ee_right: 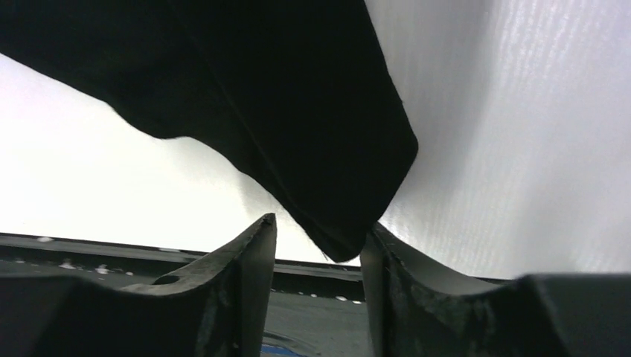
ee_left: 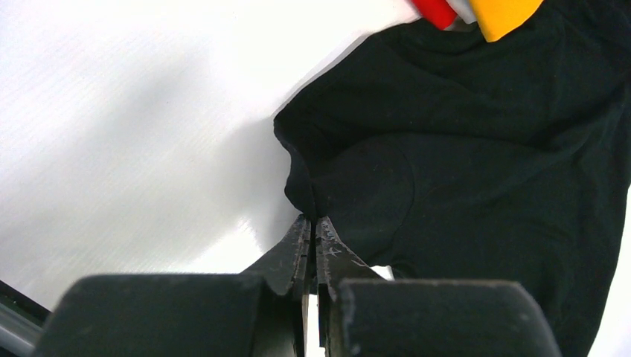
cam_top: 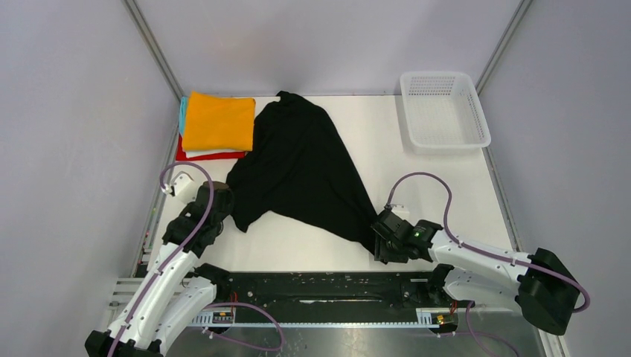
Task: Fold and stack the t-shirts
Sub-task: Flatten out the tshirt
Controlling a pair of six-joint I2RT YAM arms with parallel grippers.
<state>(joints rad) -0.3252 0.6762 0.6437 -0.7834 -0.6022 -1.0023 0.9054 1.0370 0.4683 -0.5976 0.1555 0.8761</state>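
Two grippers sit at the near corners of the black t-shirt (cam_top: 298, 160), which sprawls across the middle of the tabletop (cam_top: 312, 249). The left gripper (ee_left: 313, 222) is clenched on its near-left corner. The right gripper (ee_right: 320, 223) stands parted around the near-right corner, cloth between its fingers but not pinched. At the far-left corner, just beside the black one, lies a folded stack: orange t-shirt (cam_top: 218, 120) on top, with white t-shirt (cam_top: 216, 154), red t-shirt (cam_top: 190, 155) and teal t-shirt (cam_top: 183, 111) edges showing beneath. A white mesh basket (cam_top: 444, 111) occupies the far-right corner.

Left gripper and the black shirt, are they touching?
Touching. The left wrist view shows the left gripper shut on the black shirt, with the cloth's edge pinched between its fingertips.
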